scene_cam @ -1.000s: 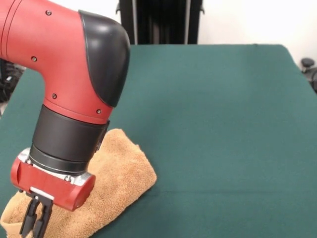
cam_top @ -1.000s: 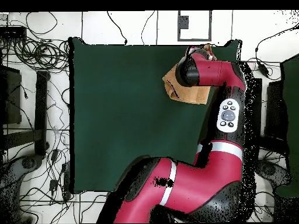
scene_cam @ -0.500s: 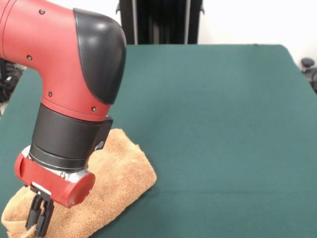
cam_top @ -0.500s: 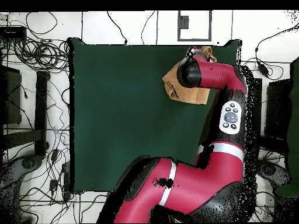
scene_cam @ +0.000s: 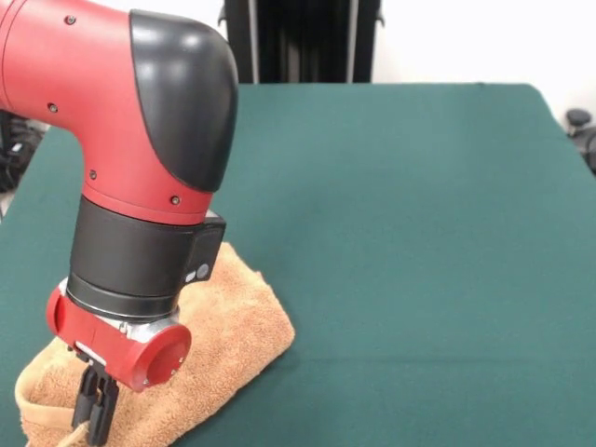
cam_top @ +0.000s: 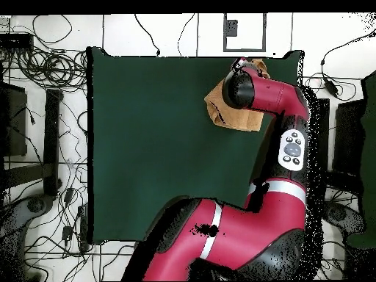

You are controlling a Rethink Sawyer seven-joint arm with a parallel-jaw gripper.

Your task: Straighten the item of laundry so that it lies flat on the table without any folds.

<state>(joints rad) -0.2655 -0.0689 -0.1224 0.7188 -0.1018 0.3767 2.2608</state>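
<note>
The item of laundry (scene_cam: 237,321), an orange-tan terry towel, lies bunched and folded over near the table's (scene_cam: 419,233) front-left corner. My gripper (scene_cam: 96,417) points down at the towel's near-left end, shut with a raised fold of the towel's edge between its fingers. The wrist covers the middle of the towel. From above, the towel (cam_top: 219,111) shows beside the arm's wrist near the table's (cam_top: 147,147) top-right corner, and the gripper is hidden under the arm.
The towel sits close to the table's edges at that corner. A black stand (scene_cam: 298,42) rises behind the far edge. Cables (cam_top: 44,66) lie on the floor around the table. The arm's elbow hangs over the table's right side in the overhead view.
The gripper's fingers stayed closed on the towel's near-left edge. The wrist shifted a little to the right in the front view, drawing that edge along.
</note>
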